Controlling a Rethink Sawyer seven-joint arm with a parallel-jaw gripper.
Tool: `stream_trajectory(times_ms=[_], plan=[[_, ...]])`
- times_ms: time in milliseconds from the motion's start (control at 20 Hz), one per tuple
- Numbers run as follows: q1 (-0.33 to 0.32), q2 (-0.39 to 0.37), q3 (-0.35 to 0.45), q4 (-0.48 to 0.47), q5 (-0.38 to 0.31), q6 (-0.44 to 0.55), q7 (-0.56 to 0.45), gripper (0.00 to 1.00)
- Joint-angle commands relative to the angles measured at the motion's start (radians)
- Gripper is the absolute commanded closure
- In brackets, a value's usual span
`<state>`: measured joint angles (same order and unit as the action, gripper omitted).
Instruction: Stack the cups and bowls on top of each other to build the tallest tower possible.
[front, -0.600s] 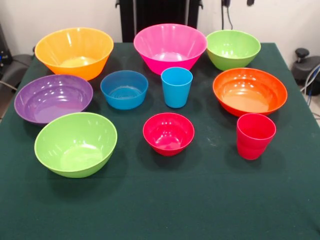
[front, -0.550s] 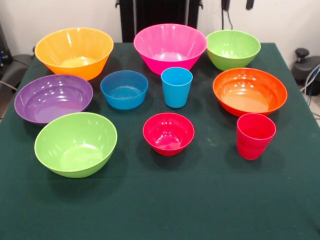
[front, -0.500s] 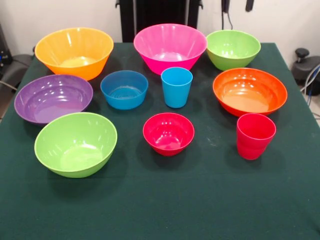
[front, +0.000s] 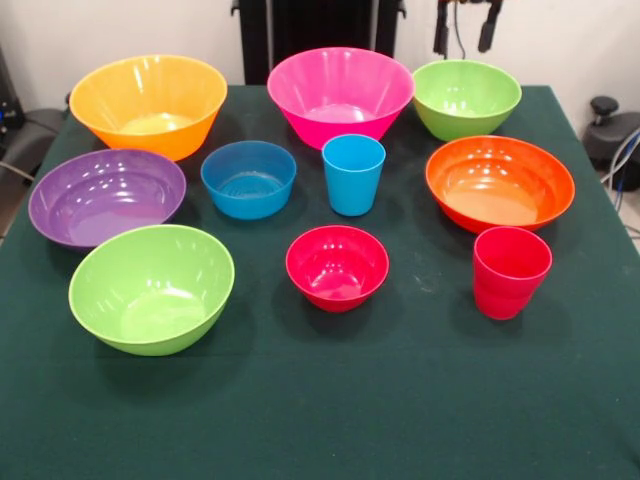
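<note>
Several bowls stand apart and upright on the green cloth: yellow-orange (front: 150, 100), pink (front: 340, 90), lime green (front: 466, 96) at the back, purple (front: 104, 196), blue (front: 248, 178), orange (front: 499, 183), red (front: 337, 266), and a second lime green one (front: 150, 288) at the front left. The light blue cup (front: 353, 174) stands in the middle. At the right front, the red-pink cup (front: 510, 272) stands alone. No tower is in view; nothing is stacked. My gripper (front: 463, 46) hangs open at the top edge, above the far green bowl, holding nothing.
The table (front: 330, 410) is covered in dark green cloth, and its front half is bare. Grey and black equipment (front: 612, 128) sits just off the right edge, and more shows off the left edge (front: 28, 140).
The gripper's two fingers have come down from the top edge, further into view above the far green bowl. No bowl or cup has moved.
</note>
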<state>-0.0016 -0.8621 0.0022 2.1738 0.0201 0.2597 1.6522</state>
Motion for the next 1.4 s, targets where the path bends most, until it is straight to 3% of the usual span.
stream_trajectory(times_ms=[50,750,1400], plan=[[0.008,0.173,0.052,-0.042,-0.016,-0.172,0.180,0.00],[-0.011,0.351,0.013,-0.142,-0.056,-0.283,0.145,0.00],[-0.092,0.327,0.024,-0.171,-0.138,-0.215,0.095,0.00]])
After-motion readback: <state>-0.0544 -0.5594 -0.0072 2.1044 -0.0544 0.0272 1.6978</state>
